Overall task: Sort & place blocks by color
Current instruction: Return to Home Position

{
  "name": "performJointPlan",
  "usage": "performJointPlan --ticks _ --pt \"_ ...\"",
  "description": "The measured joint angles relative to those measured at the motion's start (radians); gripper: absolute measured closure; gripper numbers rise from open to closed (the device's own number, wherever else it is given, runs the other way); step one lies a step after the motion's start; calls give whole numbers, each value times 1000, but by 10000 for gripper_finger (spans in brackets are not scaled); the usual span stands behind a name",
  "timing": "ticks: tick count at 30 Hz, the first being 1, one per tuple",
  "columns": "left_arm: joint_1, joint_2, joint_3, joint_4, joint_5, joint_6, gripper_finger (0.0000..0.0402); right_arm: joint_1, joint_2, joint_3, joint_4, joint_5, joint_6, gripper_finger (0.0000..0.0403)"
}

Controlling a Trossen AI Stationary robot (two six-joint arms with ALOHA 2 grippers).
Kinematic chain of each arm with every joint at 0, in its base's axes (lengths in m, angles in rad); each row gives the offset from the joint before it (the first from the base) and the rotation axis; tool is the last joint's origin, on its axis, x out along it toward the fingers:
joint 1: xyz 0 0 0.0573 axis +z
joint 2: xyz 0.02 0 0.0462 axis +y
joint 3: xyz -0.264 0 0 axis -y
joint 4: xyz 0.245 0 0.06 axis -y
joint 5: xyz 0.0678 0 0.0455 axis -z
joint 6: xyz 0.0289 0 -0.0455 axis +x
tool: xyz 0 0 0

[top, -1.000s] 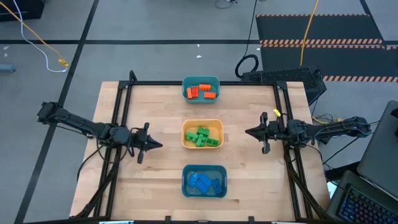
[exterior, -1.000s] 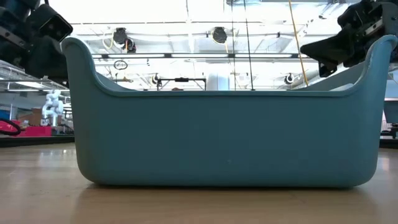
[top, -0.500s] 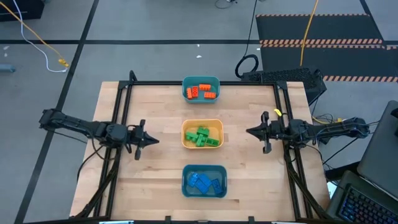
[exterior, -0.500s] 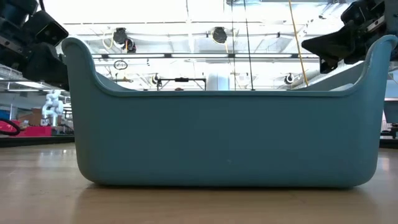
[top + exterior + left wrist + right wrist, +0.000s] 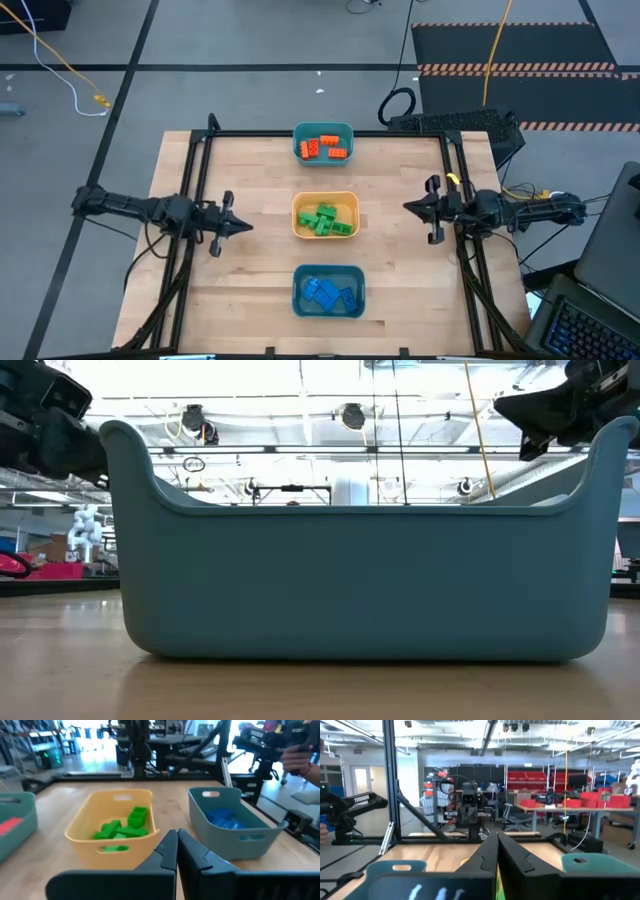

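Orange blocks [image 5: 323, 148] lie in the far teal bin [image 5: 323, 131]. Green blocks [image 5: 325, 219] [image 5: 123, 826] fill the yellow-orange middle bin [image 5: 325, 198] [image 5: 115, 802]. Blue blocks [image 5: 328, 293] [image 5: 223, 817] sit in the near teal bin [image 5: 328, 272] [image 5: 235, 827]. My left gripper [image 5: 246, 227] [image 5: 176, 836] hovers left of the yellow bin, shut, holding nothing. My right gripper [image 5: 405, 207] [image 5: 496, 838] hovers to that bin's right, shut and empty. In the low view the near bin's wall [image 5: 365, 580] hides all the blocks.
A black metal frame [image 5: 325, 133] runs along the table's far, left and right edges. Bare wood lies between each gripper and the row of bins. The room beyond shows shelves, benches and other robot rigs.
Both arms have drawn back from the middle bin: the left gripper moved toward the table's far edge and slightly left, and the right gripper moved toward the right edge and rose a little. Blocks and bins stayed where they were.
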Motion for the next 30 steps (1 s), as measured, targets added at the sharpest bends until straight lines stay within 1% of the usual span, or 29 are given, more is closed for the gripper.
performJointPlan --ticks 7,11,15,20,23,30 --pt "74 -10 0 13 49 17 399 0 -32 0 -22 0 -24 403" --pt "121 -10 0 -5 53 4 396 0 -39 0 -88 0 -29 403" --pt "161 -9 0 -23 55 -1 394 0 -41 0 -154 -1 0 403" --pt "165 -7 0 -25 56 35 399 0 -41 0 -223 0 -10 403" --pt "160 -7 0 -26 56 72 390 0 -41 0 -239 1 -12 403" --pt "159 -7 0 -27 55 62 370 0 -39 0 -317 0 3 403"
